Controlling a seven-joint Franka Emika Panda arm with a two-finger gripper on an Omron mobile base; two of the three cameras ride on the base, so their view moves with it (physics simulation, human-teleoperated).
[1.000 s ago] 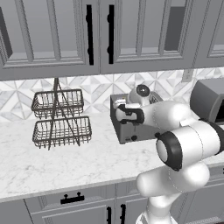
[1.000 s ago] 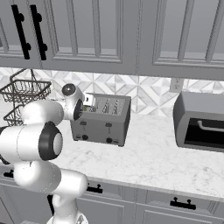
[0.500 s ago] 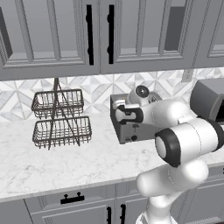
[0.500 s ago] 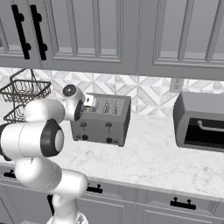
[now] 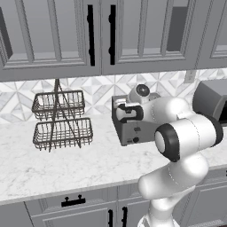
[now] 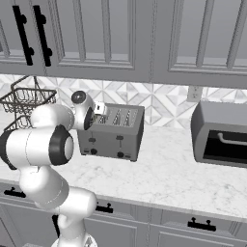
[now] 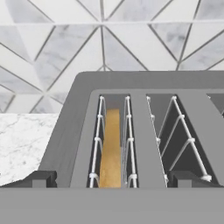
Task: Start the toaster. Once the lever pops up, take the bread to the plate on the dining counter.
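Since the earlier frames the arm's elbow is shifting slightly, while the gripper [image 7: 109,179] is holding its station over the toaster [image 6: 113,134]. Jaws are standing spread wide, gripping nothing, with one fingertip [image 7: 37,178] showing at each side of the leftmost slot. The bread [image 7: 110,148] is sitting upright in that slot. The toaster is resting on the marble worktop [image 6: 173,176], against the backsplash.

I can't read any text, label, brand or no. anywhere here: toaster [image 6: 112,132], cabinets, worktop etc. all unmarked.
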